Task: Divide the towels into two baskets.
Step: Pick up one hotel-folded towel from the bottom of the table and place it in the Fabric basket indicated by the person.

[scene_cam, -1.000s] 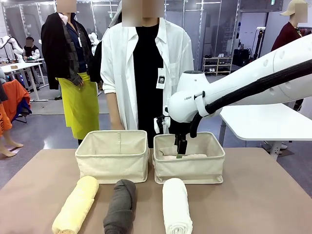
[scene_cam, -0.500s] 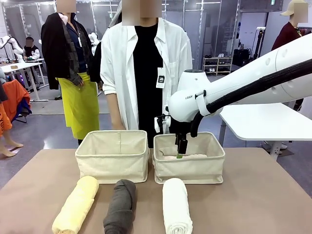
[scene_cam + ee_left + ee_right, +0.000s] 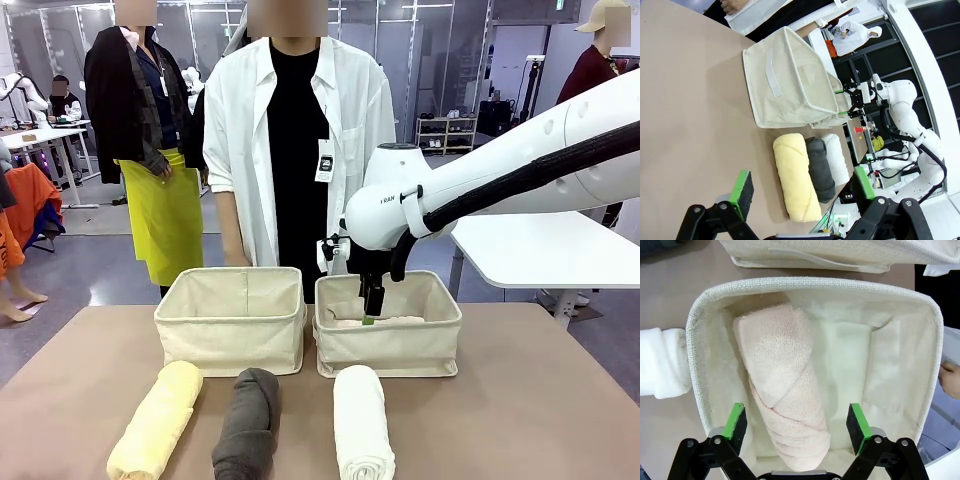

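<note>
A brown worktop (image 3: pixel 540 400) is shown from the robot's side, with a person (image 3: pixel 295 150) in a white shirt standing at its far edge. Two beige canvas baskets are set side by side near that edge. What the left-hand basket (image 3: pixel 232 320) contains cannot be told. In the right-hand basket (image 3: pixel 390 340) a pale pink towel (image 3: pixel 782 390) is laid, rolled, along one side wall.

Three more rolls are lined up on the worktop in front of the baskets: a pale yellow towel (image 3: pixel 157 420), a dark grey towel (image 3: pixel 246 420) and a white towel (image 3: pixel 362 420), the last just beside the right-hand basket's front wall.

The right claw (image 3: pixel 796 415) is held above the pink roll with its green pads spread wide to either side, nothing pinched. The left claw (image 3: pixel 803 187) is also spread wide and empty, held over bare worktop well apart from the rolls.

The rolls are judged to be light, soft and easily squashed, with no risk of breakage. A roll taken by one end would probably sag or unwind, so each is best gripped across its middle, the pads pressed in from both sides.
</note>
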